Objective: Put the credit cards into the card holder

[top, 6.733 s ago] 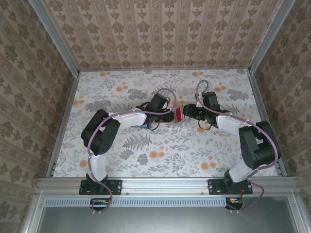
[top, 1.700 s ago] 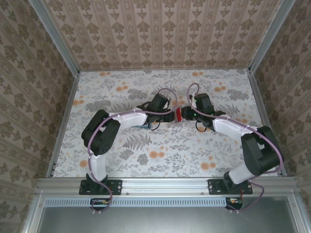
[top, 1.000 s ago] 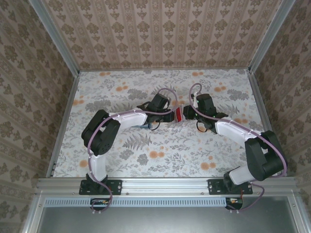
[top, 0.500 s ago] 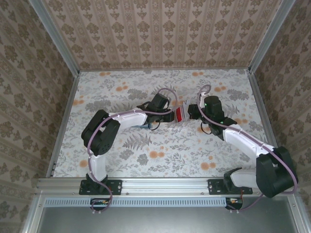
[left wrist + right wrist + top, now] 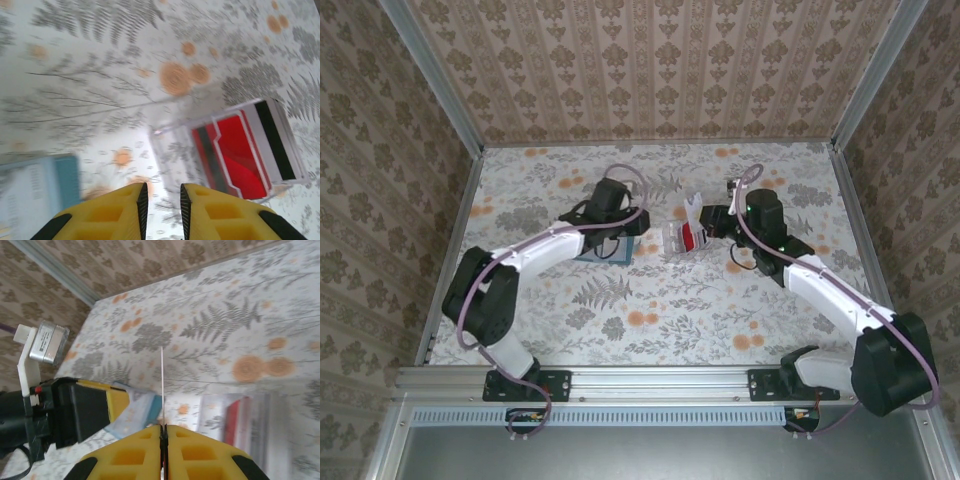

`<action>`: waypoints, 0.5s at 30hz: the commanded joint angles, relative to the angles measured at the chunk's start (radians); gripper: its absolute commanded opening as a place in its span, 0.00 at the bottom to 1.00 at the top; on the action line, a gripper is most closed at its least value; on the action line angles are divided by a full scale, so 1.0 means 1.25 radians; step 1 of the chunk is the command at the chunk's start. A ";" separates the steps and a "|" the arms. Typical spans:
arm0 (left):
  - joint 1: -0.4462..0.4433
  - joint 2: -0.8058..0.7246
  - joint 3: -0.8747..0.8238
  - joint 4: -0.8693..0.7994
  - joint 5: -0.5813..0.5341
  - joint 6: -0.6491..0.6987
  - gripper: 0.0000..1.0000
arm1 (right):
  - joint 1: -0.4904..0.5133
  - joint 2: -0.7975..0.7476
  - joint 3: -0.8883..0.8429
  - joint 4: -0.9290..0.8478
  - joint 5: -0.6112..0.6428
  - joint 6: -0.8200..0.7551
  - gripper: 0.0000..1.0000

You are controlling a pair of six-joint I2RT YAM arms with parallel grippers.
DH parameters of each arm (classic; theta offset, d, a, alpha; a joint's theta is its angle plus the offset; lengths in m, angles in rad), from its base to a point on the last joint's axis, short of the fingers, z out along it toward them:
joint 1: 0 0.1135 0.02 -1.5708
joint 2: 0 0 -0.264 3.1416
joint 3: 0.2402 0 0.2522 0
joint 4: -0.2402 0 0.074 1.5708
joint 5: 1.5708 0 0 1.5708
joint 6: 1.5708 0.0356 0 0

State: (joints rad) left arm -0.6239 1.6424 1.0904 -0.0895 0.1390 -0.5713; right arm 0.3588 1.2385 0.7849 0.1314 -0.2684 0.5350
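On a floral-patterned tabletop (image 5: 650, 310) inside wallpapered walls, the right gripper (image 5: 163, 427) is pinching a thin pale greyish-white plastic card (image 5: 162, 385) just above a clear plastic tray (image 5: 672, 240) that is holding a bright red card (image 5: 240, 150). Left of the tray, the small teal-blue rectangular card holder (image 5: 623, 250) is lying flat. The left gripper (image 5: 162, 192) is hovering by it, jaws slightly parted and empty.

Teal card holder (image 5: 67, 177), red card (image 5: 240, 155), whitish card (image 5: 694, 208), floral table (image 5: 650, 300), yellow jaws
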 commanded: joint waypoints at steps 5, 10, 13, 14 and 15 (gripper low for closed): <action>0.128 -0.028 -0.049 -0.105 -0.003 0.043 0.29 | 0.158 0.141 0.058 0.082 0.013 0.117 0.13; 0.224 0.034 -0.026 -0.128 0.015 0.059 0.29 | 0.228 0.252 0.103 0.135 0.068 0.186 0.13; 0.256 0.094 0.026 -0.159 0.040 0.066 0.29 | 0.263 0.320 0.146 0.138 0.098 0.203 0.12; 0.262 0.116 0.044 -0.170 0.043 0.071 0.29 | 0.272 0.344 0.156 0.148 0.099 0.210 0.12; 0.265 0.137 0.068 -0.183 0.047 0.077 0.29 | 0.280 0.362 0.167 0.150 0.102 0.212 0.12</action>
State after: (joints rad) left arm -0.3012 1.7630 1.1030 -0.2558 0.1581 -0.5209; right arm 0.6838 1.6409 0.9386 0.2607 -0.1932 0.7498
